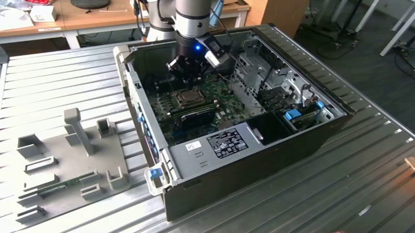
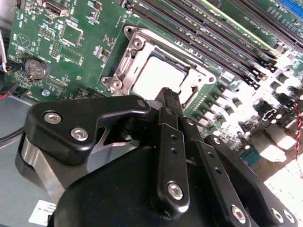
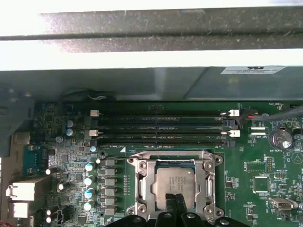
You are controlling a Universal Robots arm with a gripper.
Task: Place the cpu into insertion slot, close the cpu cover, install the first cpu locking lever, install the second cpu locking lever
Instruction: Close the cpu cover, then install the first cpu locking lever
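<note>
Gripper (image 3: 174, 198): one, fingers closed together on nothing, tip hiding part of the cpu (image 3: 175, 182) from me. Cpu: one, seated in insertion slot (image 3: 149, 176), cpu cover (image 3: 210, 163) lying flat around it. Memory slots (image 3: 161, 124): four, just beside. Case wall (image 1: 139, 104): near, at the exterior view's back.

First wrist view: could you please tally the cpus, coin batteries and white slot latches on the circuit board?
cpu: 1
coin battery: 1
white slot latches: 4
Total: 6
</note>
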